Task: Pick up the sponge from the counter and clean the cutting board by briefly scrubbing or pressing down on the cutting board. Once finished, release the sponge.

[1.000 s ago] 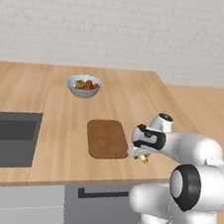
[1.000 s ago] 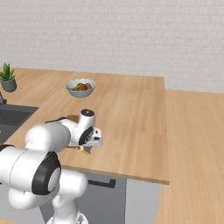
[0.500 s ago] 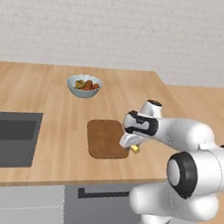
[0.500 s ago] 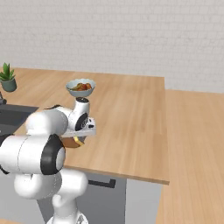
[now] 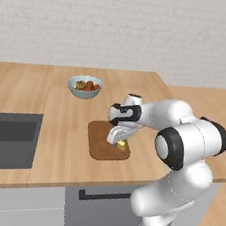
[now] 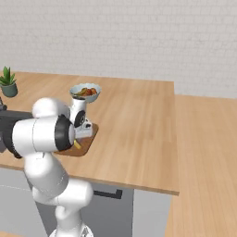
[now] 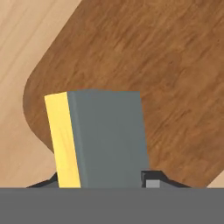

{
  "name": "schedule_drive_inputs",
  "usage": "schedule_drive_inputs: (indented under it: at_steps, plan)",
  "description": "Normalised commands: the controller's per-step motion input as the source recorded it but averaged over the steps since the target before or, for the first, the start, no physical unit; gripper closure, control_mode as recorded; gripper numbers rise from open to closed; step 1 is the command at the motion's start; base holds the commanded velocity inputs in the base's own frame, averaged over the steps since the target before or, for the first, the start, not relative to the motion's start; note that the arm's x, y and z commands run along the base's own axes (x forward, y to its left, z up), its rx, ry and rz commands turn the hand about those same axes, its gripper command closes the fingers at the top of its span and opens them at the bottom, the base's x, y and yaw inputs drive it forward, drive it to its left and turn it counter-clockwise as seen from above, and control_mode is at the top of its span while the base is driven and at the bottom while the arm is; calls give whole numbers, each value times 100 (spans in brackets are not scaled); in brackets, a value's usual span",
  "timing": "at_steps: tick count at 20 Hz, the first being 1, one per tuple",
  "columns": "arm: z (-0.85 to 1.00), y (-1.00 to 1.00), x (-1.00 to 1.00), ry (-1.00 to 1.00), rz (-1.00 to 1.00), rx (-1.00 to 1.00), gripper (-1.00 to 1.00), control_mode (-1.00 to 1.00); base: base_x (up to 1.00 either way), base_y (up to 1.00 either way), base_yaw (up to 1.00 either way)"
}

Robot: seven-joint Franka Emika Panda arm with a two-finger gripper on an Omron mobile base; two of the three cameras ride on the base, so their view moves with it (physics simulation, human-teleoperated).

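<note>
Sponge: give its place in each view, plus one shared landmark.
Left base view: sponge mid-frame, under the hand, over the board's right side.
Right base view: yellow sliver, left of centre.
Hand view: large, lower centre.
Shared landmark: cutting board.

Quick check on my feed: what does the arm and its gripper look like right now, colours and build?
The arm is made of glossy white rounded segments with dark grey to black rings at the joints. The gripper has a white hand body with dark patches near the wrist and light grey fingers; in the hand view its tips look small and dark. I can make out no cables or markings.
</note>
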Motion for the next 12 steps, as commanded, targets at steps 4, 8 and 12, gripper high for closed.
schedule_drive_inputs:
  at_steps: [4,8,12]
  plan:
    - [-85,-14,26,-6,0,0,100,-100,0,0,0]
    - [-93,-18,31,-8,0,0,100,-100,0,0,0]
    - [-59,-15,30,-20,0,0,100,-100,0,0,0]
